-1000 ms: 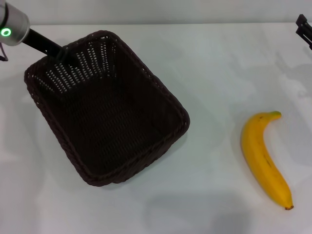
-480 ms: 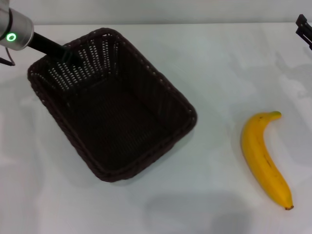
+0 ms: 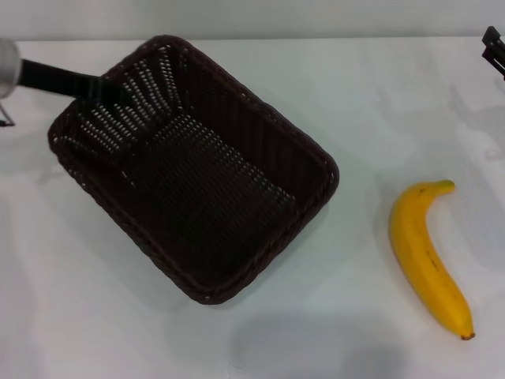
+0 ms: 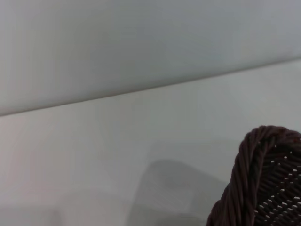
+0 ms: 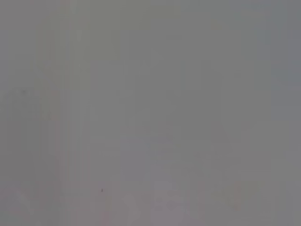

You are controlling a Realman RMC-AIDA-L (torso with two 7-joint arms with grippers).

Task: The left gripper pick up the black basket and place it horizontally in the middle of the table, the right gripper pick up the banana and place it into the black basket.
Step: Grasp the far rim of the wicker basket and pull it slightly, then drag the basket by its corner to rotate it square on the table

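My left arm reaches in from the far left edge, nearly level, and my left gripper (image 3: 106, 88) sits clamped on the black basket's (image 3: 237, 95) far left rim. My right gripper (image 3: 495, 49) rests at the far right edge.

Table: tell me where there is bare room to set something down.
The table is bare between the black basket and the banana, along the near edge below both, and across the far side toward the right gripper. The far left is crowded: the left gripper holds the basket's rim there.
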